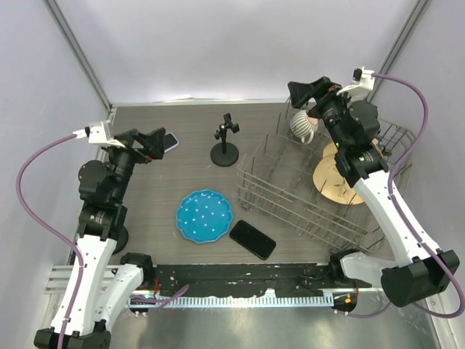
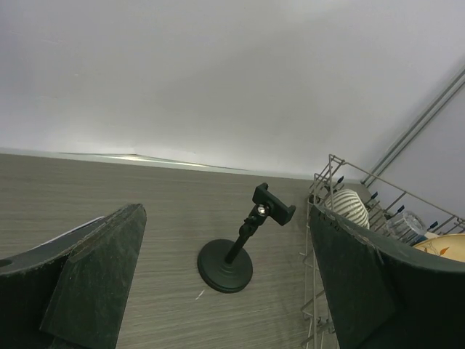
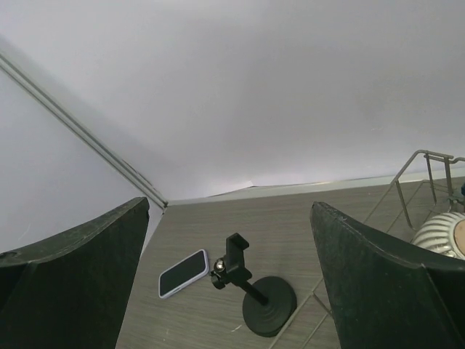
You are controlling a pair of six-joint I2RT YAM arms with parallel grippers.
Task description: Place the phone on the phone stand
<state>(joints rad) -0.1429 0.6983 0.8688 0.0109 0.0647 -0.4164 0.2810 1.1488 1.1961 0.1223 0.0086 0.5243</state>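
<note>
We're pre-grasp: left gripper (image 1: 147,143) and right gripper (image 1: 316,92) hang spread and empty; the pale-cased black-screen phone (image 1: 171,141) lies left of the black round-base phone stand (image 1: 225,154), a black slab phone (image 1: 252,239) in front of it, so next we likely lower left onto the pale one.

Between the right hand's (image 3: 229,207) spread fingers the phone stand (image 3: 258,292) sits on the desk (image 3: 327,218), a phone (image 3: 184,273) lying beside it toward the corner

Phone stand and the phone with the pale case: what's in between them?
Nothing, just bare table between the phone stand and the pale-cased phone. The right wrist view shows it best.
</note>
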